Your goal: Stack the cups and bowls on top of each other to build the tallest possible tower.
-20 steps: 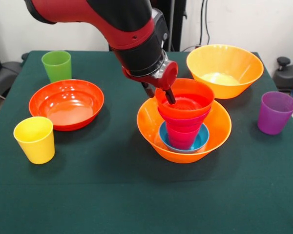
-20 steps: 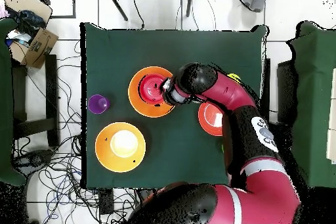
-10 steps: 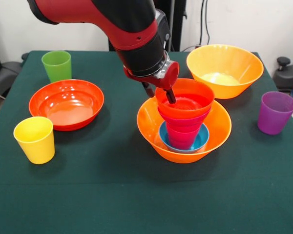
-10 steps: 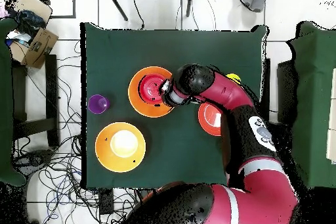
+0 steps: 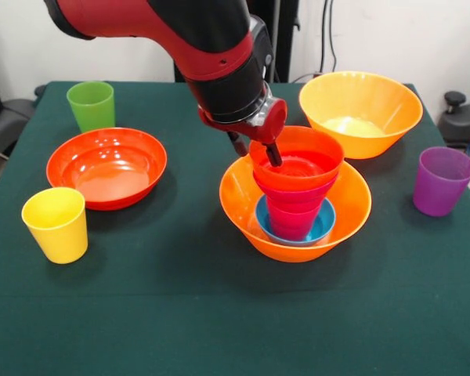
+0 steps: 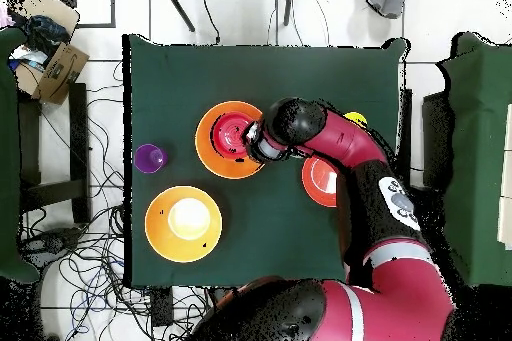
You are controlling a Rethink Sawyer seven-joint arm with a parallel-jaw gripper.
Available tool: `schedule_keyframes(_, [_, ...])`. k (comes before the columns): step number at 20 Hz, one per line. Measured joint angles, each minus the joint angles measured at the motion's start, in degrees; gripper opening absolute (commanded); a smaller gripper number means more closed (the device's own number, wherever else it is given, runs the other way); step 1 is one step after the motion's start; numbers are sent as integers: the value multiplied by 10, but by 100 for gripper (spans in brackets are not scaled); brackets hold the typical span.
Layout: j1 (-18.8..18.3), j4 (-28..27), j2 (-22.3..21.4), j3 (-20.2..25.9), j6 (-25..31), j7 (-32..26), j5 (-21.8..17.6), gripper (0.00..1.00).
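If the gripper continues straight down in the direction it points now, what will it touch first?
Most likely the small red-orange bowl topping the tower: the gripper already straddles that bowl's rim, so its inside comes first, though depth is unclear.

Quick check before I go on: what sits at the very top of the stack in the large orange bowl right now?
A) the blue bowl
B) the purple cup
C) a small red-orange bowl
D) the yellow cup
C: the small red-orange bowl tops the tower, with the gripper at its rim, above the magenta and pink pieces and the blue bowl at the bottom.
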Motion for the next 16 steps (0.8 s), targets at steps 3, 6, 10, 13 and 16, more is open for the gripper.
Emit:
schedule_keyframes(3, [0, 4, -4, 0, 0, 0, 0, 100])
schedule_keyframes(6, [0, 12, -11, 0, 0, 0, 0, 100])
schedule_keyframes(10, [0, 29, -28, 0, 0, 0, 0, 100])
schedule_keyframes(13, [0, 54, -53, 0, 0, 0, 0, 100])
schedule_keyframes(16, [0, 67, -66, 0, 0, 0, 0, 100])
